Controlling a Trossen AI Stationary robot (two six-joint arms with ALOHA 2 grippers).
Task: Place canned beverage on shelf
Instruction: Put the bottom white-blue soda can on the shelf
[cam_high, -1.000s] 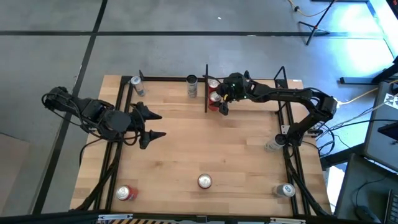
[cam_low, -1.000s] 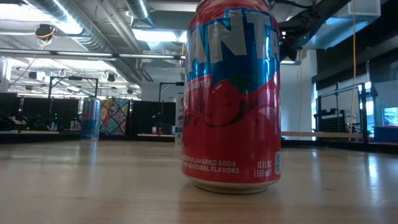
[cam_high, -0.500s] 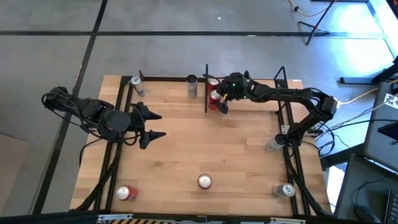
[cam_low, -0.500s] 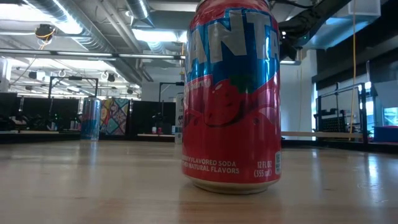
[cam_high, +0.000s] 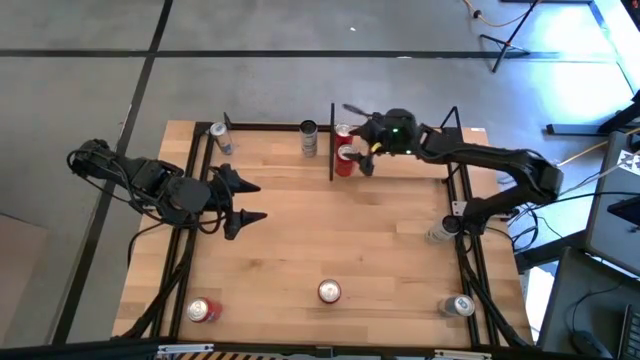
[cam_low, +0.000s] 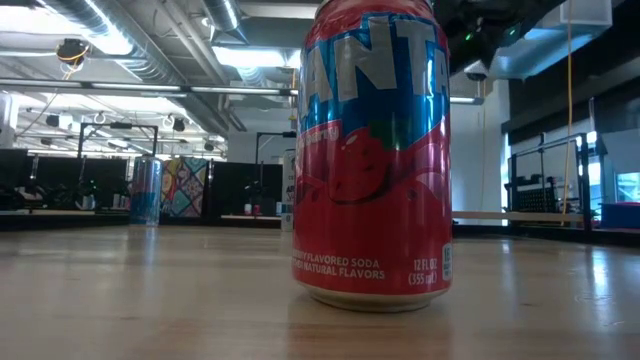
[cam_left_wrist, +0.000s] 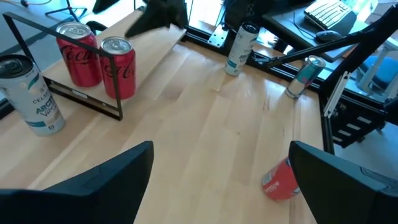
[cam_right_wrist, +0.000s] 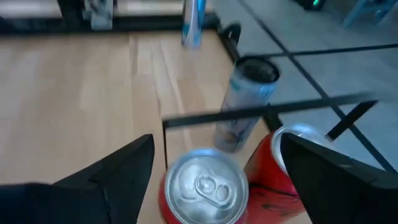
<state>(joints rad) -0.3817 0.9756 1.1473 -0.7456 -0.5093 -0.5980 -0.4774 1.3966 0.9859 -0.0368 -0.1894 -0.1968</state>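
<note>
The shelf (cam_high: 410, 170) is the black-framed bay at the table's far edge, between its upright side panel (cam_high: 331, 140) and end post (cam_high: 452, 118). Two red cans stand upright on its wooden floor beside the panel: the near one (cam_high: 345, 160) (cam_right_wrist: 202, 185) and the far one (cam_high: 343, 133) (cam_right_wrist: 283, 167). My right gripper (cam_high: 356, 137) (cam_right_wrist: 216, 142) is open above the near red can, one finger on either side, touching nothing. My left gripper (cam_high: 258, 200) (cam_left_wrist: 221, 146) is open and empty at the table's left.
A white can (cam_high: 309, 138) (cam_right_wrist: 245, 106) stands just left of the panel and a slim can (cam_high: 220, 138) at the far left. Other cans sit at the right (cam_high: 437, 232), front right (cam_high: 459, 305), front middle (cam_high: 328, 291) (cam_low: 375, 160) and front left (cam_high: 203, 310).
My right gripper has risen off the near red can and drawn back a little toward the table's right and far edges. The can stands upright on the shelf floor where it was.
</note>
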